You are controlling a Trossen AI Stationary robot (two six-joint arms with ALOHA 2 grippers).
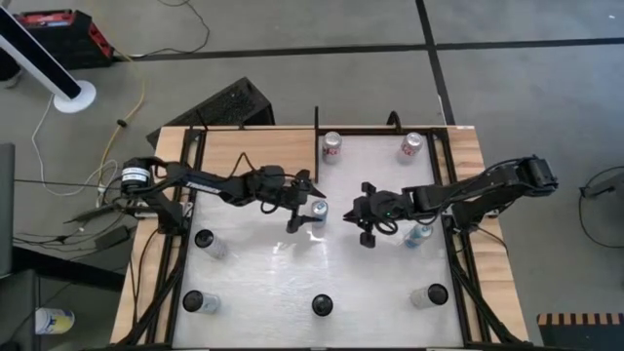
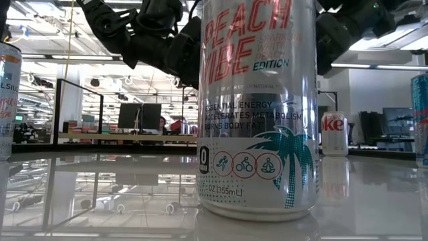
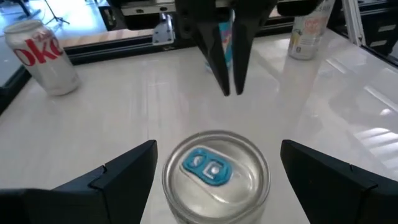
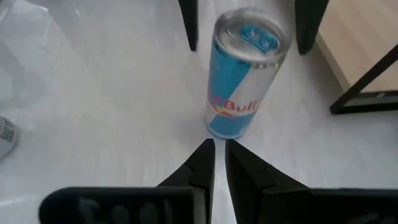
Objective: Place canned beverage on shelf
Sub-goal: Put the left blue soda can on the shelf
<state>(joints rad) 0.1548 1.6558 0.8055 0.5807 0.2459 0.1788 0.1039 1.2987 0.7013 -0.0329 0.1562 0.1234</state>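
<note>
Left gripper (image 1: 310,202) hangs wide open over a silver can (image 1: 319,209) with a blue tab at table centre, one finger on each side, neither touching. Right gripper (image 1: 363,220), fingers nearly closed, faces it from the right across a narrow strip of bare tabletop. Just right of that gripper stands a blue Red Bull can (image 4: 241,81), close to the wooden shelf (image 1: 483,161) along the right edge. Diet Coke cans (image 1: 332,145) stand at the far edge.

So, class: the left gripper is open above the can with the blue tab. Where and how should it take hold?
Grip the can by its round side wall, just below the rim, coming in nearly level from the left. It stands upright, and the left gripper's open fingers already straddle it with room on both sides.
</note>
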